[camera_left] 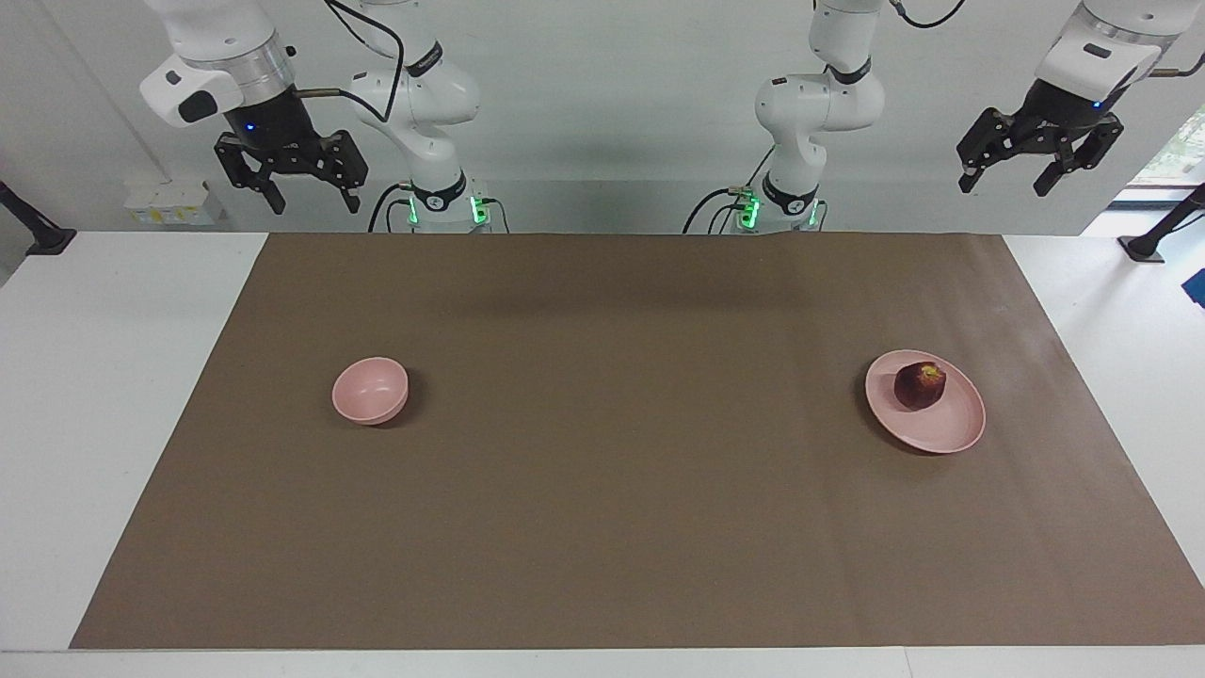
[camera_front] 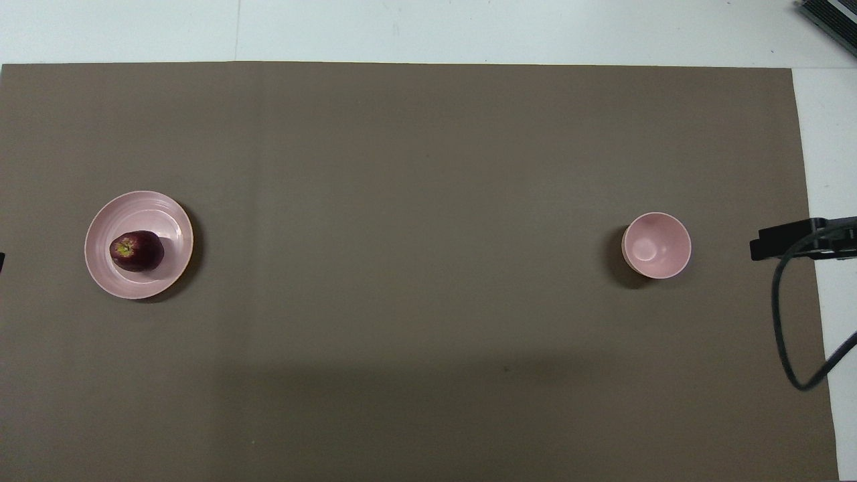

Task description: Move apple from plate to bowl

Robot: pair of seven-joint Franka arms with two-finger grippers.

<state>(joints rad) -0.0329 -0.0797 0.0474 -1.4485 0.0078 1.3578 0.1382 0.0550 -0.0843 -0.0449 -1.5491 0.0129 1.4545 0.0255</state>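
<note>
The dark red apple (camera_left: 920,385) with a yellowish patch lies on the flat pale pink plate (camera_left: 951,428), toward the left arm's end of the table. Both also show in the overhead view, the apple (camera_front: 136,251) on the plate (camera_front: 167,214). The small deep pink bowl (camera_left: 370,390) stands empty toward the right arm's end, also in the overhead view (camera_front: 656,245). My left gripper (camera_left: 1005,186) hangs open and empty, high above its own end of the table. My right gripper (camera_left: 314,204) hangs open and empty the same way. Both arms wait.
A brown mat (camera_left: 602,471) covers most of the white table (camera_left: 113,424). My right gripper with its cable (camera_front: 787,242) juts in over the mat's edge at the right arm's end. A dark box corner (camera_front: 830,20) lies farthest from the robots.
</note>
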